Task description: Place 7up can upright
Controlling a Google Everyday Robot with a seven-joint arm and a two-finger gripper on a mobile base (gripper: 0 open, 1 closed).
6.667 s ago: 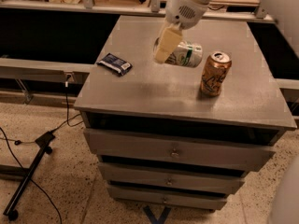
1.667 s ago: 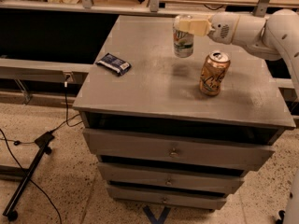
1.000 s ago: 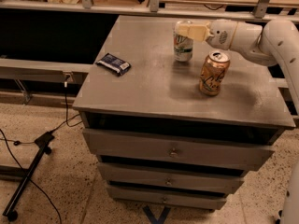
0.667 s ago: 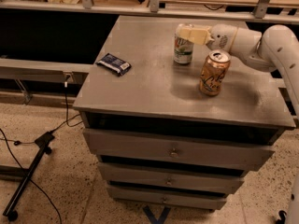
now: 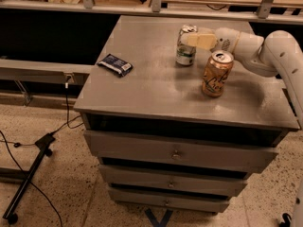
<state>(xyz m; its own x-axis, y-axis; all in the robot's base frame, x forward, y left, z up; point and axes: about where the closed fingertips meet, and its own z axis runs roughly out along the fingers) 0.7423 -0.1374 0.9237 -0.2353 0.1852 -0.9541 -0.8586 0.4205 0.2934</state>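
The 7up can (image 5: pixel 184 50), white-silver with green markings, stands upright on the grey cabinet top (image 5: pixel 156 84) at the back right of centre. My gripper (image 5: pixel 195 38) reaches in from the right on a white arm (image 5: pixel 265 53). It is open at the upper part of the can, with a cream finger (image 5: pixel 200 40) across the can's right side. The can's base appears to rest on the top.
A gold-orange can (image 5: pixel 216 74) stands upright just in front and to the right of the 7up can, under my arm. A dark blue packet (image 5: pixel 115 64) lies at the left of the top. Drawers (image 5: pixel 176 151) are below. A stand and cables (image 5: pixel 33 164) lie on the floor at left.
The 7up can was on its side in my gripper at first, then I held it upright above the top. Then I lowered it to the surface and opened my gripper.
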